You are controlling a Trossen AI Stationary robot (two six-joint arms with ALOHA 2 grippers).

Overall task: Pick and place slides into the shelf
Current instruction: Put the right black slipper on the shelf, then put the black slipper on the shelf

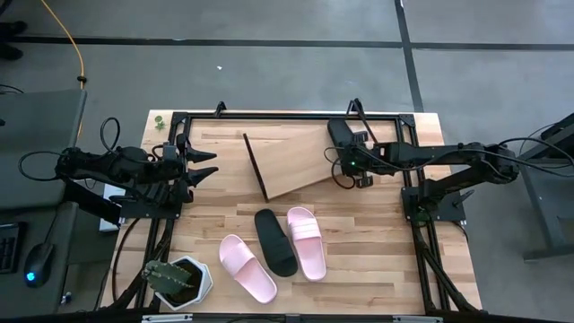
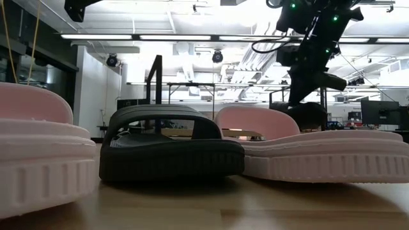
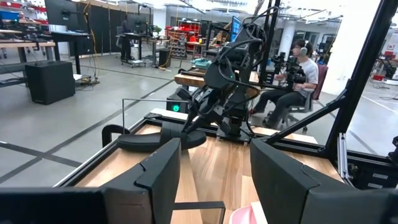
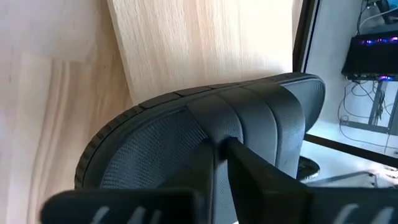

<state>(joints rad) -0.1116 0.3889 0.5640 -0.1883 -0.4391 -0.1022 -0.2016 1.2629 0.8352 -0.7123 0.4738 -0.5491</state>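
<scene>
**Desk:** From overhead, what's the picture?

**Photographer:** The right gripper (image 1: 345,152) sits at the right end of the slanted shelf (image 1: 287,161), with a black sandal (image 1: 339,133) under it on the board's upper corner. Three sandals wait on the table (image 1: 395,269): a pink one (image 1: 247,267), a black one (image 1: 274,240) and another pink one (image 1: 305,240), side by side. The left gripper (image 1: 208,167) idles near the table's left edge, fingers apart, holding nothing. A potted plant (image 1: 177,280) stands in the front left corner.

**Desk:** And at table height?

**Photographer:** The waiting sandals fill the foreground; the right arm hangs above and behind them.

**Desk:** The left wrist?

**Photographer:** Its own fingers (image 3: 158,177) spread wide, the right arm working across the table, a person seated far behind.

**Desk:** The right wrist?

**Photographer:** The fingers are clamped on the black sandal's strap (image 4: 249,118), the sandal lying against the board. My read: let the sole settle flat on the slope before opening, then lift straight away so it doesn't slide or drag off.
</scene>
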